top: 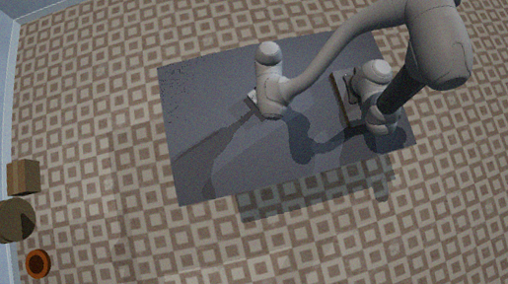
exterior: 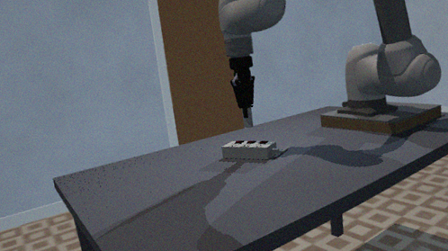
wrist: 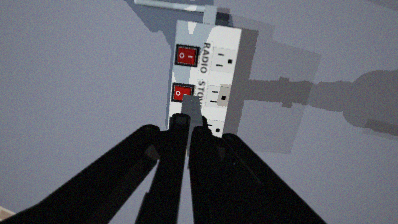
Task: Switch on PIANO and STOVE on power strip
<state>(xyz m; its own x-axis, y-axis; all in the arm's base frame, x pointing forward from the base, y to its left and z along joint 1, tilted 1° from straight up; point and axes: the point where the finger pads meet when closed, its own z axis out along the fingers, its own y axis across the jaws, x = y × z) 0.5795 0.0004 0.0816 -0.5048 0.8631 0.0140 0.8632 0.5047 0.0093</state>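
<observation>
A white power strip (exterior: 250, 148) lies flat on the dark table, right way up, with three red rocker switches in a row. In the wrist view the strip (wrist: 207, 82) shows the RADIO switch (wrist: 186, 55) and the STOVE switch (wrist: 182, 93); the PIANO end is hidden behind my fingers. My gripper (wrist: 189, 108) is shut with nothing between the fingers, its tips pointing down above the strip's PIANO end. In the side view the gripper (exterior: 247, 117) hangs well above the strip, not touching it. From above, the wrist (top: 272, 91) covers most of the strip (top: 253, 98).
The arm's base (exterior: 379, 117) stands on a wooden plate at the table's right rear. A brown door (exterior: 199, 57) is behind the table. On the floor by the left wall lie a cardboard box (top: 23, 176), a round wooden piece (top: 9, 220) and an orange ring (top: 37, 263).
</observation>
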